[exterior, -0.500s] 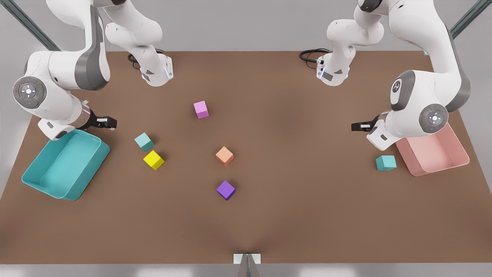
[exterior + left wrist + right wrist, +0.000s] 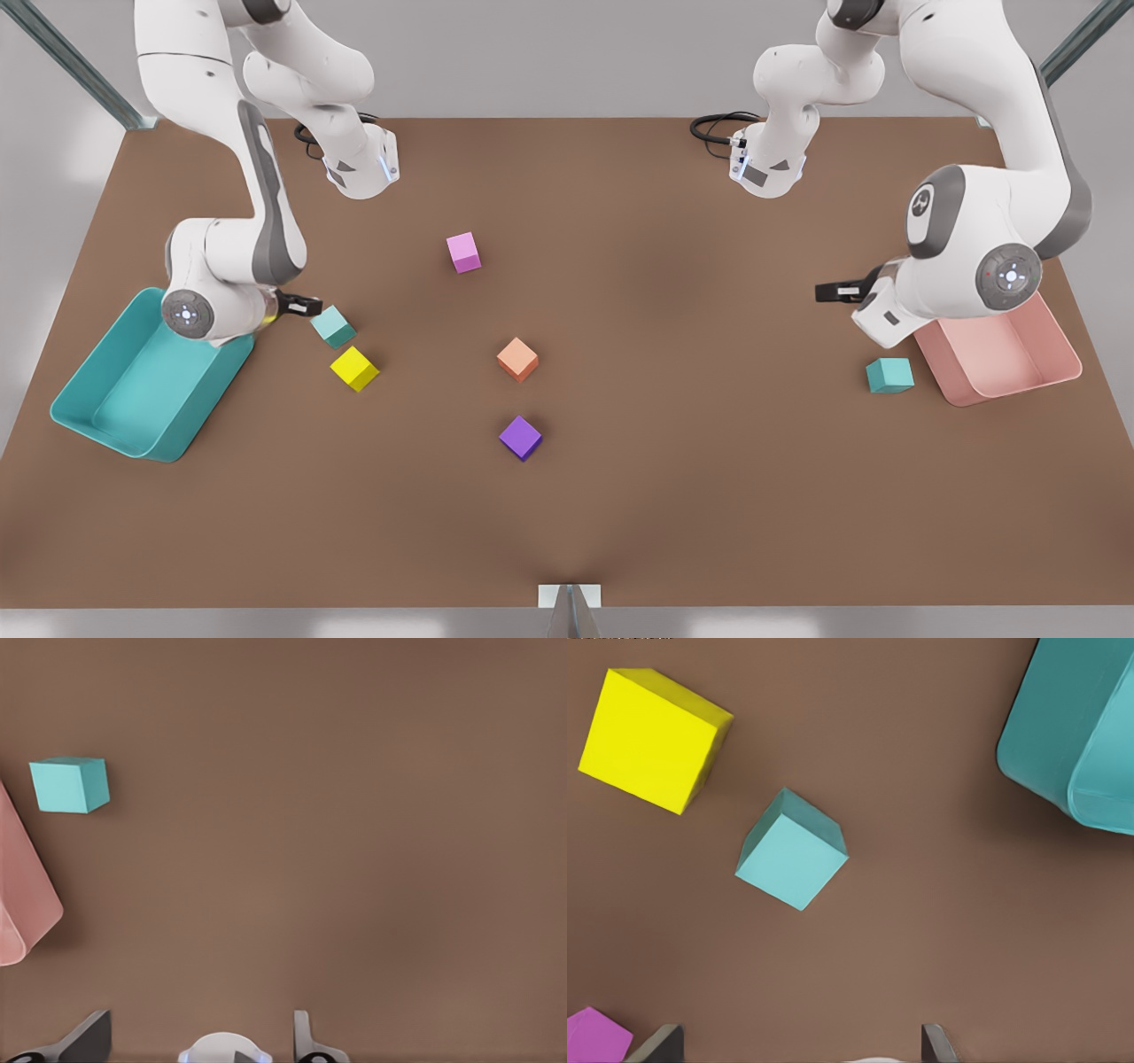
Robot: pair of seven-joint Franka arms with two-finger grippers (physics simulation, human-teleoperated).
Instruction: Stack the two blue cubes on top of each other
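One blue cube lies on the brown table at the front view's left, beside a yellow cube; it also shows in the right wrist view. My right gripper hovers open just to that cube's left, its fingertips spread wide. The other blue cube sits at the front view's right, next to the pink bin, and appears in the left wrist view. My left gripper hangs open above and left of it, holding nothing.
A teal bin stands at the front view's left, under the right arm's wrist. A pink cube, an orange cube and a purple cube are scattered across the table's middle. Both arm bases sit at the back edge.
The right arm has swung down and toward the nearby blue cube, bringing its gripper close beside it. The left arm has barely shifted.
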